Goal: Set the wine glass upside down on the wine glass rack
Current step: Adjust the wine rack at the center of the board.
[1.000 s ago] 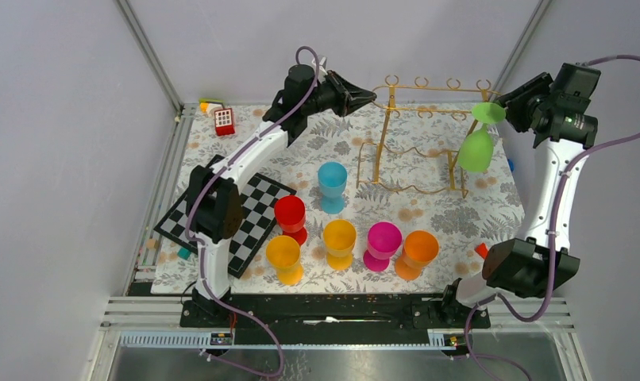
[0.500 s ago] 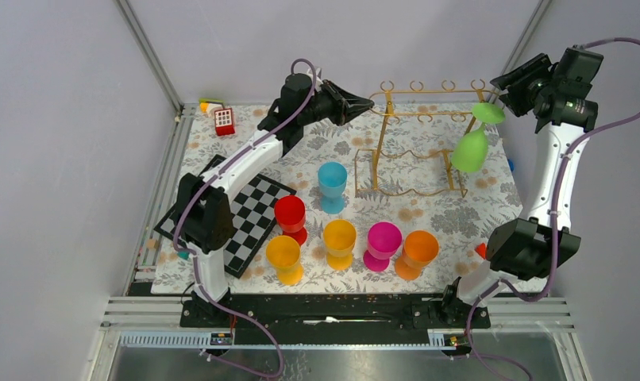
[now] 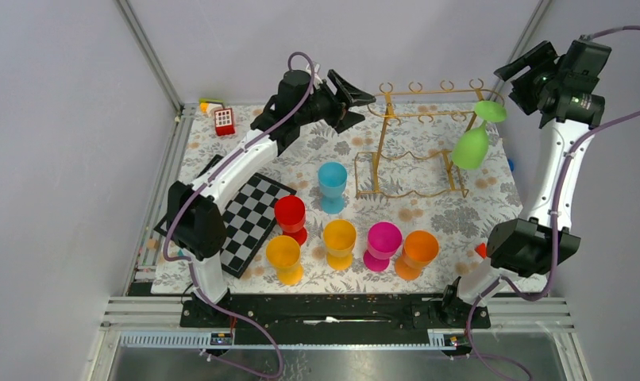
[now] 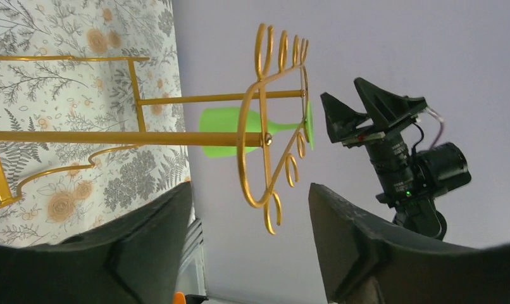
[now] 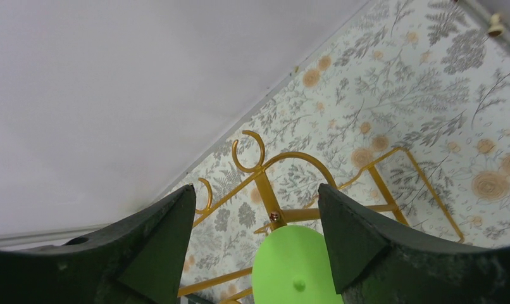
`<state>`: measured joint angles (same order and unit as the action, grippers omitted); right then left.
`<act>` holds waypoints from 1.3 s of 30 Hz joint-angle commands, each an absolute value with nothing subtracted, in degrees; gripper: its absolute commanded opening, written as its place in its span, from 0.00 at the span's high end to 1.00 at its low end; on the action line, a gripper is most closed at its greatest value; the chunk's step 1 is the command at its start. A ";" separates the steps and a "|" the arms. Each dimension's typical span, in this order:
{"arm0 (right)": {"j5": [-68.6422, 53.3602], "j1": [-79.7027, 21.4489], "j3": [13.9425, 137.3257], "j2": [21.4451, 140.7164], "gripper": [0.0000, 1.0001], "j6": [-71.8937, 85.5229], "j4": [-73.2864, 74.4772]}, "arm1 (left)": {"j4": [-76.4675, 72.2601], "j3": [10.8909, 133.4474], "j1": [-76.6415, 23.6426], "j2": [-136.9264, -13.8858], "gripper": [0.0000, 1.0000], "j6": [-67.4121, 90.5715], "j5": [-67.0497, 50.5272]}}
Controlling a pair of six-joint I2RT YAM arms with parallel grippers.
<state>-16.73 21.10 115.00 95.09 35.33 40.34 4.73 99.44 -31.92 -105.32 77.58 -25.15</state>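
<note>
— Glass [image 3: 471,145] first: where does it hang?

— Upside down from the right end of the rack [image 4: 113,137], by the far right corner of the table [image 3: 460,218]. Its foot sits on the top wires, the bowl points down, and it leans a little.

— So what can spoil it?

— The foot looks close to the open end of the rail, by the curled hooks. I think a jolt to the rack could slide it off. A thin wire stand like this probably sways easily.

— Who would jolt it?

— Either arm. The right gripper [image 5: 257,190] is wide open and holds nothing. In its own camera the fingers frame the foot on either side, clear of it. If it draws off sideways rather than straight back, one finger may clip the foot.

— And the other?

— The left gripper [image 4: 249,190] is spread wide too, empty, just beside the rack's left end. I cannot tell whether a finger touches the wire. A careless swing there could tip the whole stand.

— Anything below?

— The blue cup [image 3: 332,184] stands near the rack's base, toward the middle of the table. A falling rack or glass could knock it over.
</note>
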 commanded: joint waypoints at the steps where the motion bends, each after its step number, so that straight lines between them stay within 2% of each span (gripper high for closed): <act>1: -12.68 20.96 121.93 91.51 0.21 31.80 42.60 | 12.22 106.66 -31.90 -102.90 0.28 64.35 -22.79; 5: -11.55 20.92 128.43 90.88 0.18 30.00 47.75 | 19.48 113.21 -32.06 -104.93 0.26 50.55 -22.39; 9: -11.57 20.92 129.18 87.78 0.17 29.10 52.19 | 25.95 119.72 -32.30 -107.21 0.28 37.30 -21.12; 19: -14.93 20.92 108.38 68.67 0.17 30.21 53.06 | 26.48 124.18 -36.40 -108.67 0.29 15.77 -17.31; 27: -19.43 20.92 91.39 54.47 0.20 34.06 56.53 | 25.77 129.97 -37.80 -113.81 0.31 13.99 -13.46; 31: -23.03 20.91 84.19 50.23 0.23 38.20 55.65 | 25.84 131.01 -37.28 -115.22 0.36 14.96 -12.25; 39: -24.88 16.48 81.56 50.14 0.27 42.17 53.87 | 24.74 131.11 -36.39 -116.24 0.37 17.15 -10.70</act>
